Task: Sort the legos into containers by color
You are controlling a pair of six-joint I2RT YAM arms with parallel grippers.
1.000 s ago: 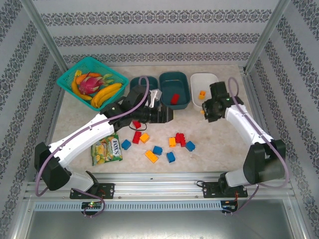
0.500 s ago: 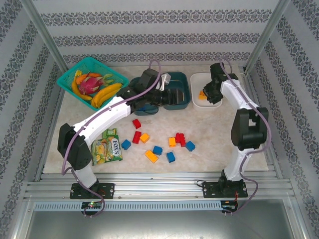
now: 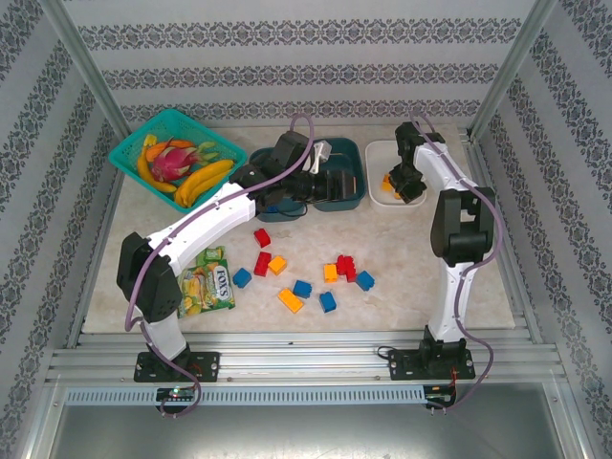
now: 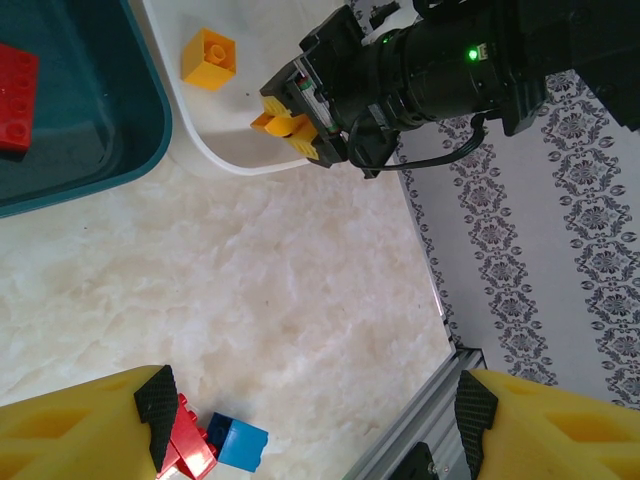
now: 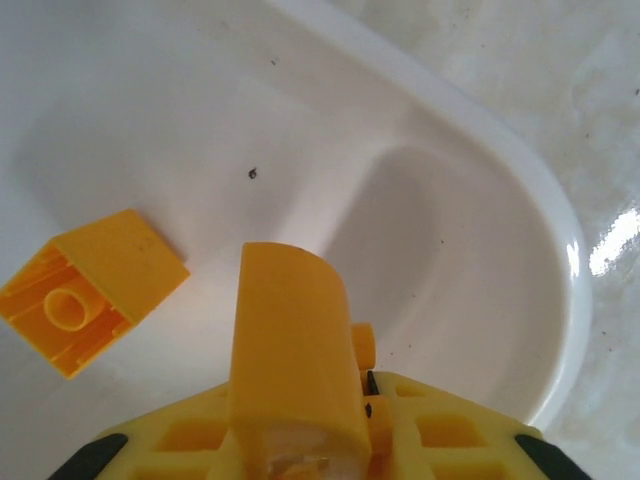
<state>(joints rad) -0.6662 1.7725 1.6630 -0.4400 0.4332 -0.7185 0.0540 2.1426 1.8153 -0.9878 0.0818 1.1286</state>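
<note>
The yellow brick (image 4: 283, 122) sits pinched in my right gripper (image 4: 292, 126), fingers narrow around it, over the white tub (image 4: 228, 160); a loose orange brick (image 4: 209, 58) lies nearby inside. My left gripper (image 4: 315, 400) hangs wide and empty over the table (image 4: 250, 280), beside the teal tub (image 4: 95, 110).

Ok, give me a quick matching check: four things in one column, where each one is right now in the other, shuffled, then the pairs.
Things:
1. red brick
2. loose yellow brick
3. gripped yellow brick
4. snack packet

Places:
A. held by the right gripper
B. lying in the white tub
C. flat on the table
D. in the dark teal tub

Pairs: 1-D, 2-B, 3-A, 4-C
</note>
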